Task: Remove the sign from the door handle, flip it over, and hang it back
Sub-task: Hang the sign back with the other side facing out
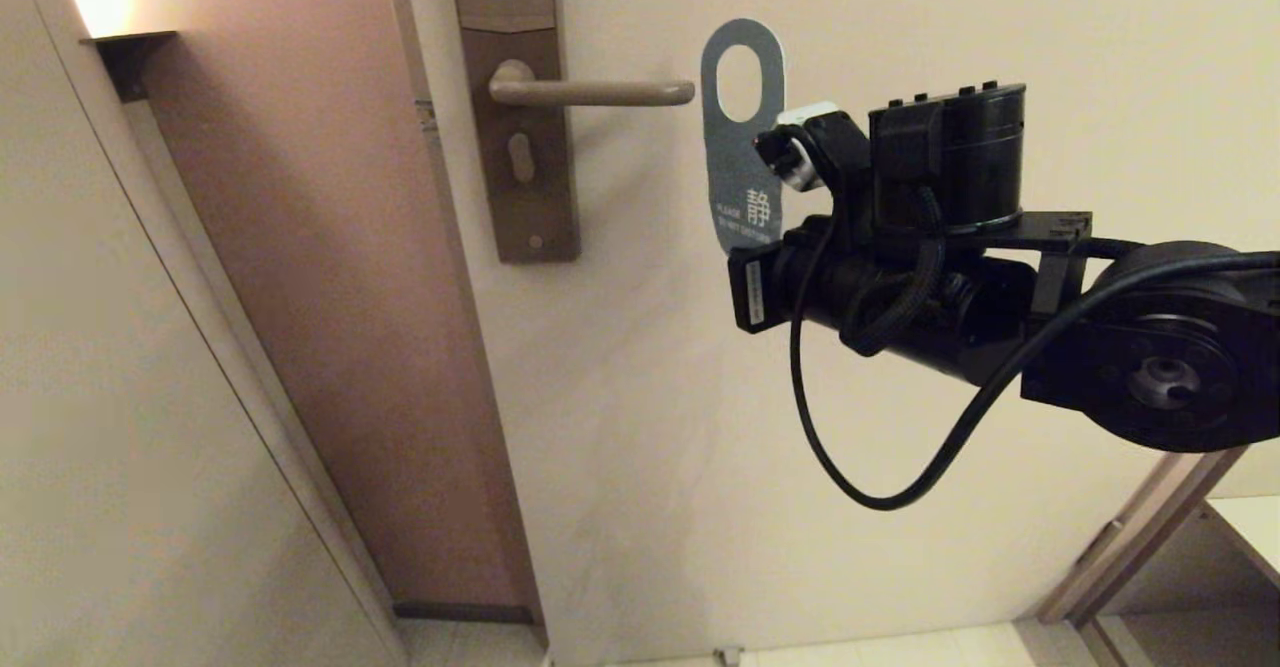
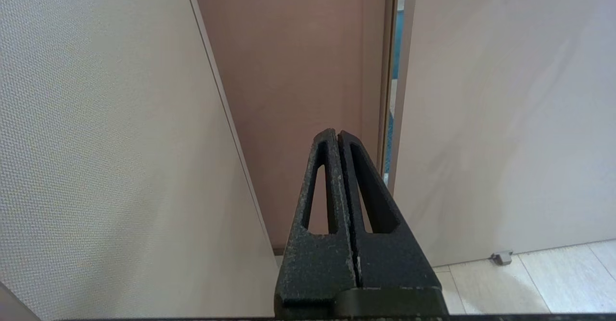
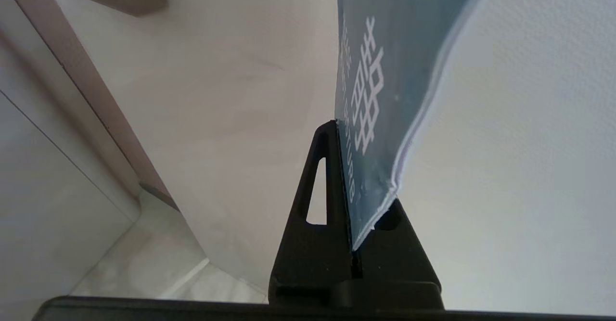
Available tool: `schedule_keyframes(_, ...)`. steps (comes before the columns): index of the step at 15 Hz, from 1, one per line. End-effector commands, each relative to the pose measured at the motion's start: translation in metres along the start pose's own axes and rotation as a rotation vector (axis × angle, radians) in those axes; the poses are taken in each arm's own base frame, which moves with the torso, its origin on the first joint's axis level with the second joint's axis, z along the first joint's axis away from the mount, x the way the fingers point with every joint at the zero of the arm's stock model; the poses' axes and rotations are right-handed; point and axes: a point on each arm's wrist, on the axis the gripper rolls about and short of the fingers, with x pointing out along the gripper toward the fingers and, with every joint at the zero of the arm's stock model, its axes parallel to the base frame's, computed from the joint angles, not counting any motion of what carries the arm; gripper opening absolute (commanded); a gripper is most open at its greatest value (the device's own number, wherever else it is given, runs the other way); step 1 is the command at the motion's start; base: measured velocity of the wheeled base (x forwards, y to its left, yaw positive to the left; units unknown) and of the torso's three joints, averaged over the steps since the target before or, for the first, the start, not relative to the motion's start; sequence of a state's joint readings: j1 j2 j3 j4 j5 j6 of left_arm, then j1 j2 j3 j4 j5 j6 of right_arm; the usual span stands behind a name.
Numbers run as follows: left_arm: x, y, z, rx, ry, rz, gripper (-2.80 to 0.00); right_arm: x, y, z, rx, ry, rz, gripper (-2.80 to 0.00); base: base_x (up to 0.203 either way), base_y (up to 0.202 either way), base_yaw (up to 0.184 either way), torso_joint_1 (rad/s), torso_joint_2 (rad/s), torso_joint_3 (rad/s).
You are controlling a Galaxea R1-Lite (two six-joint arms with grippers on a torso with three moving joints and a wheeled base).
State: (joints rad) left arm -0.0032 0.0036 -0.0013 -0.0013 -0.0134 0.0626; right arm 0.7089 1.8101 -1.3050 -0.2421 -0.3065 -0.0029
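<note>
Right gripper is clamping the lower end of the sign, fingers pinched tight on the card; the sign is hanging upright in the air, blue face showing with white characters, just beside the rounded tip of the door handle and not on it; its oval hole is sitting level with the lever, clear of it; door is standing behind; left gripper is sitting low by the wall, fingers pressed together on nothing.
</note>
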Motion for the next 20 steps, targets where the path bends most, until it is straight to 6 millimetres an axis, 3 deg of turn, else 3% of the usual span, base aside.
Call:
schedule_keyframes(1, 0.000, 0.000, 0.000, 0.000, -0.001, 0.000, -2.80, 0.002, 0.007, 0.001, -0.004, -0.003, 0.009, -2.80, 0.000, 0.000, 0.000, 0.000, 0.00, 0.000)
schedule_keyframes(20, 0.000, 0.000, 0.000, 0.000, -0.001, 0.000, -2.80, 0.010, 0.047, 0.002, -0.032, -0.018, -0.047, -2.80, 0.000, 0.000, 0.000, 0.000, 0.00, 0.000)
